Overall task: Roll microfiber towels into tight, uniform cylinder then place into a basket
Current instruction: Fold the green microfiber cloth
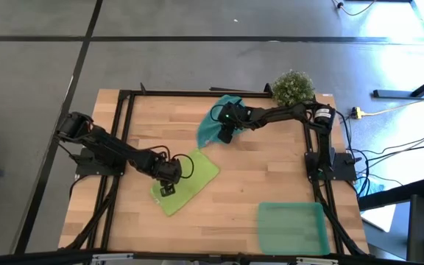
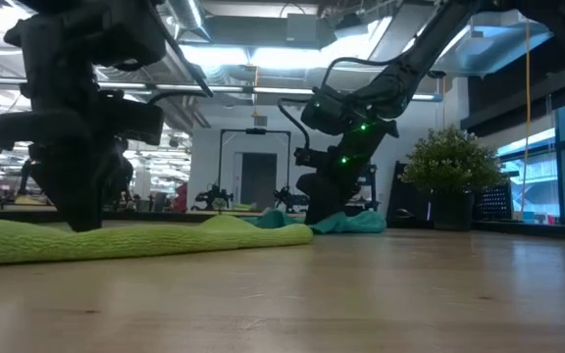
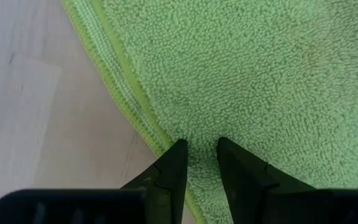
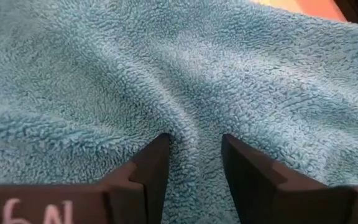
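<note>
At lower centre-left of the high view, the lime towel [image 1: 188,181] lies flat under the left gripper [image 1: 168,189], its fingers [image 3: 169,177] narrowly parted over the cloth near its edge. At upper centre, the teal towel [image 1: 213,126] is under the right gripper [image 1: 227,136], slightly wider, cloth creased below its fingers. The basket [image 1: 291,227] is seen at lower right on the counter [image 1: 256,173].

You can read only one marking: handwritten white characters, looks like "6N", on the right gripper [image 4: 194,155] body, bottom edge, cut off. Nothing else legible anywhere.
</note>
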Robot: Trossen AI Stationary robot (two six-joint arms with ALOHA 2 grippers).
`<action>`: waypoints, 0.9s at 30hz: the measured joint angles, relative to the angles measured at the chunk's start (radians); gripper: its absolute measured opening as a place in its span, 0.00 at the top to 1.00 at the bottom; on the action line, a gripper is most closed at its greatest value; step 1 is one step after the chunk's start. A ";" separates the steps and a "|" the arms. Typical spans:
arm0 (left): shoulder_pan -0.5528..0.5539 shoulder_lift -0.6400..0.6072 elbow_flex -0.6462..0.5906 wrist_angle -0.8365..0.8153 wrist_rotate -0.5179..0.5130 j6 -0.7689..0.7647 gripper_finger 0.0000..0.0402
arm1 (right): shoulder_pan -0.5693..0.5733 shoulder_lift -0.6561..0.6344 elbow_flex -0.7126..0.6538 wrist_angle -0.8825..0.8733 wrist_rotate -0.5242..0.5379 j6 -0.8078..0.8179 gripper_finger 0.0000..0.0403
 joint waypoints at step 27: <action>-0.018 -0.131 -0.076 -0.116 -0.005 -0.107 0.78 | 0.362 -0.049 0.002 0.044 -0.406 -0.188 0.63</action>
